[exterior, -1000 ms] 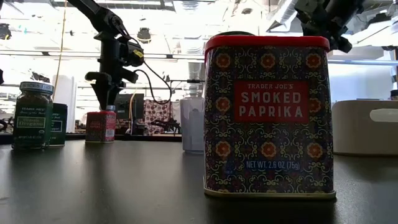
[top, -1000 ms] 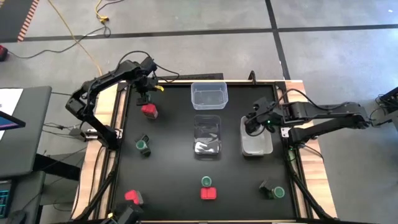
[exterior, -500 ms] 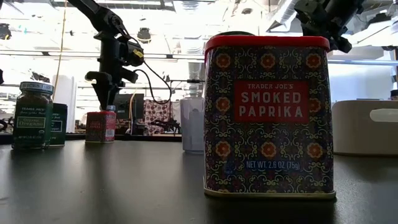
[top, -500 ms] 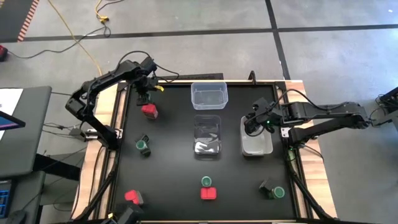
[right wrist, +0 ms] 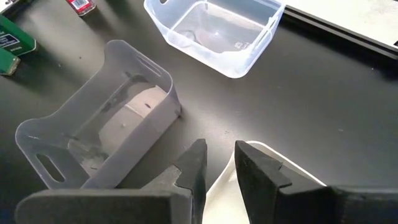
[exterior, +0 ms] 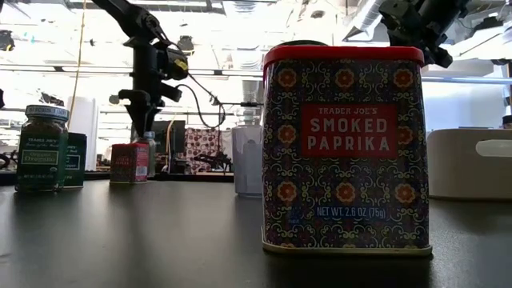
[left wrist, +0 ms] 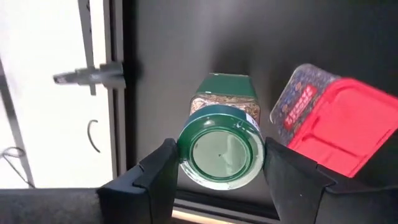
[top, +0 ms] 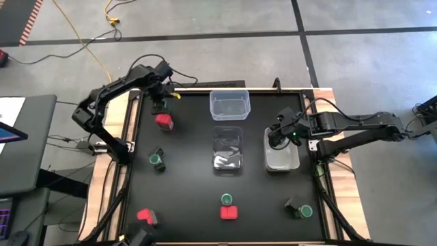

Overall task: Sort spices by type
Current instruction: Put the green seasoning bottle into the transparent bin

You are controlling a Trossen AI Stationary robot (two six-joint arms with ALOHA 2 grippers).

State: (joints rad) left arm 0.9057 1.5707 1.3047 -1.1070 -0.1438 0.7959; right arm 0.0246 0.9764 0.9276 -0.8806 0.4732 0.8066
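Note:
My left gripper [top: 160, 106] points down at the table's far left, shut on a dark jar with a green lid [left wrist: 221, 152]. The jar is right beside a red square-topped tin [top: 164, 121] that stands on its base. More spices stand about the table. There are red tins [top: 146, 216] [top: 229, 212] and green-lidded jars [top: 157, 160] [top: 227, 199] [top: 305, 211]. My right gripper [right wrist: 219, 163] hangs over a white tub [top: 281, 154], its fingers a narrow gap apart with nothing between them. My left gripper pinches the jar at its green lid's rim [left wrist: 181, 155] between its two fingers, one on each side. The fingers come from above, pointing down. The jar stays upright close to the red tin [left wrist: 339, 121]. I cannot tell whether its base is off the table.
Two clear tubs [top: 230, 104] [top: 228, 149] stand in the table's middle. The near one is open toward my right gripper in the right wrist view. A paprika tin [exterior: 344, 148] fills the low view's foreground, and an oregano jar [exterior: 42, 148] stands to its left. A dark blocky container [top: 292, 205] stands at the near right.
My left gripper has edged slightly sideways above the jar beside the red tin. The red tin has stayed where it was.

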